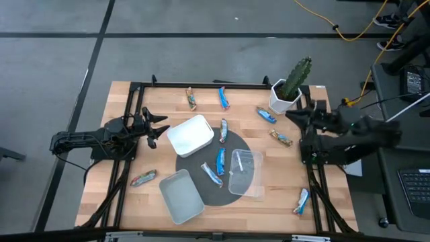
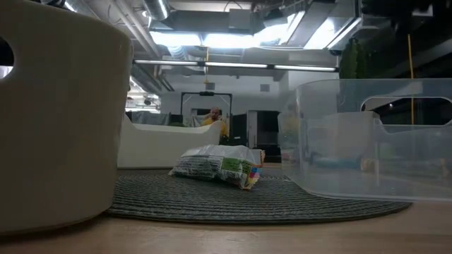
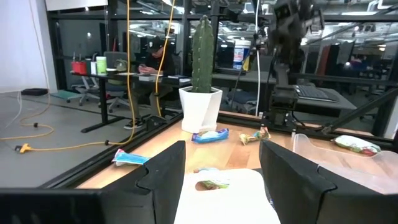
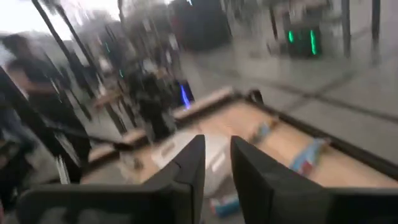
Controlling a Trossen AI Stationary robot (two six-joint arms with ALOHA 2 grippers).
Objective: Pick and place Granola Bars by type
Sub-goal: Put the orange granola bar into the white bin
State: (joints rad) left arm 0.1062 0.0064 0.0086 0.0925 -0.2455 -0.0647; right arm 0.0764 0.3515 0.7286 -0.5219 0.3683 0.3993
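Several granola bars lie scattered on the wooden table: blue ones [image 1: 224, 98] [image 1: 266, 115] [image 1: 301, 200], a red-brown one [image 1: 143, 177], and two blue ones [image 1: 220, 160] on the dark round mat [image 1: 201, 165]. In the low view one bar [image 2: 219, 166] lies flat on the mat. My left gripper [image 1: 161, 126] stands open at the table's left, pointing level at the white tub [image 3: 217, 193], with nothing between its fingers [image 3: 161, 180]. My right gripper [image 1: 293, 115] hangs above the table's right side near the cactus; its fingers [image 4: 189, 168] stand a narrow gap apart with nothing between them.
A white tub [image 1: 191, 136], a grey tub and a clear tub [image 1: 181, 195] [image 1: 245, 171] stand around the mat. A cactus in a white pot [image 1: 290, 87] stands at the far right corner. A black frame [image 1: 201, 85] runs along the table's edges.
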